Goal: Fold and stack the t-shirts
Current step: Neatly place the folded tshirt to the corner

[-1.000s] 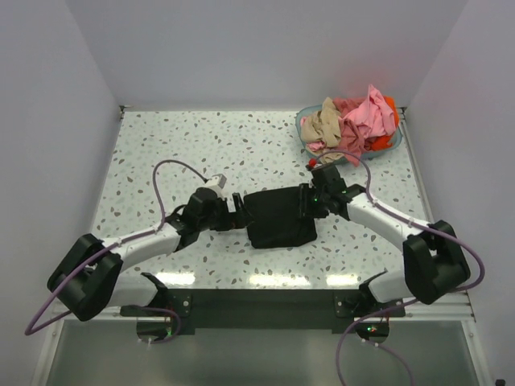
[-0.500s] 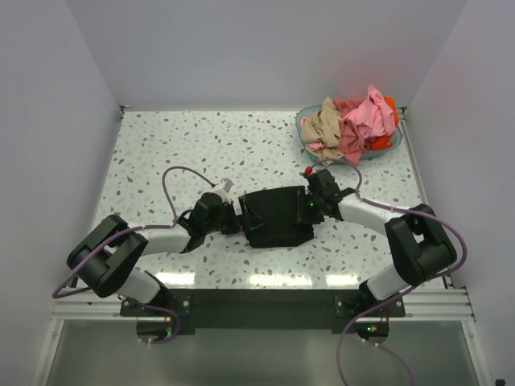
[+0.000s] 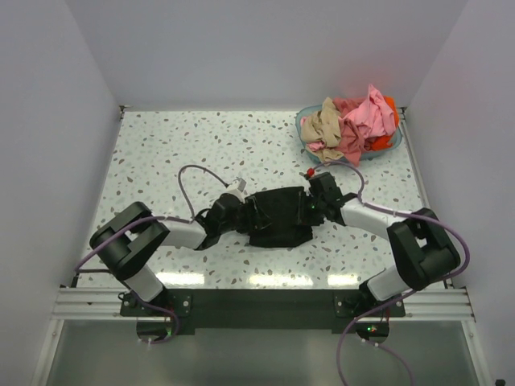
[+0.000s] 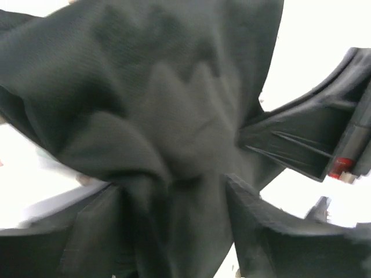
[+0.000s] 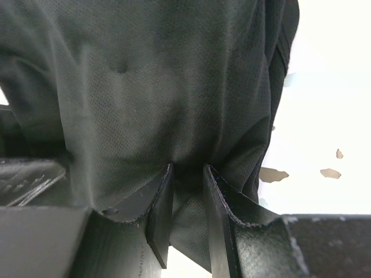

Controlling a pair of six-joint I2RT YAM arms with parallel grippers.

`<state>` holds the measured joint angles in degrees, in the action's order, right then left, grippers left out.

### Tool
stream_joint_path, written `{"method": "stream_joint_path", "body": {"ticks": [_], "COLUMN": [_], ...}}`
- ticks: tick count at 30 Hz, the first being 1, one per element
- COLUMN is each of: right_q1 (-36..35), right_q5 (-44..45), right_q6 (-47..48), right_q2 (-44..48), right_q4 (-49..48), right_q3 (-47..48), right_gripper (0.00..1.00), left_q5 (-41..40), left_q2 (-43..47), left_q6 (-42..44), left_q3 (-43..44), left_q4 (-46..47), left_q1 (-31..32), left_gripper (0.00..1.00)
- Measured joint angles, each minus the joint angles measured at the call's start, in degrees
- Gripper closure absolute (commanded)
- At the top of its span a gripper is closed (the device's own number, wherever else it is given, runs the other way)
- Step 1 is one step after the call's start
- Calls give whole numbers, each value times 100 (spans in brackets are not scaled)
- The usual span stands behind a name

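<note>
Centrally, near the front of the table (image 3: 201,145), the black t-shirt (image 3: 279,215) is laid as a compact, partly folded bundle, with creased edges on its left side. It lies between the two arms.

The left gripper (image 3: 245,211) is applied to the left edge of the garment. In the left wrist view, a bunched fold of the black t-shirt (image 4: 174,116) is seen passing between the fingers (image 4: 261,237) of the left gripper (image 4: 174,226), and wrinkles radiate from that spot. The jaws are set moderately apart, the gap being filled by the cloth they are closing on.

The right gripper (image 3: 310,207) is applied to the right edge of the garment. In the right wrist view, the fingers (image 5: 159,214) of the right gripper (image 5: 185,202) are brought to a narrow gap, and a thin fold of the black t-shirt (image 5: 162,87) is pinched between them. The cloth is drawn taut above the pinch.

At the far right corner of the table, well apart from the black garment, the teal basket (image 3: 300,129) is placed. A loose heap of unfolded shirts is contained in it: the pink t-shirt (image 3: 366,112) is on top, the tan-beige t-shirt (image 3: 324,125) is draped at its left, and the orange-red t-shirt (image 3: 390,104) is partly visible at the right.
</note>
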<state>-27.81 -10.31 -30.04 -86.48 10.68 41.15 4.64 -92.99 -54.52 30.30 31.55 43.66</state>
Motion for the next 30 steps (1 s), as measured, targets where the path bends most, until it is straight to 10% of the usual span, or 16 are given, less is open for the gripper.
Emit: {"method": "stream_joint_path", "body": {"ticks": [5, 30], "right_q1": [-59, -118], "right_q5": [-39, 181], "right_q6": [-59, 278], "right_q2": [42, 2138], "right_q4": [-107, 1812], "right_q3": [-79, 505], "right_gripper": [69, 28], "left_q5": [-400, -1904], "left_q2": [-323, -291], "left_q6": [-17, 3950], "left_q3": [378, 2789], "left_q4": [-481, -3840], "left_q1": [33, -1703], "left_gripper": [99, 100]}}
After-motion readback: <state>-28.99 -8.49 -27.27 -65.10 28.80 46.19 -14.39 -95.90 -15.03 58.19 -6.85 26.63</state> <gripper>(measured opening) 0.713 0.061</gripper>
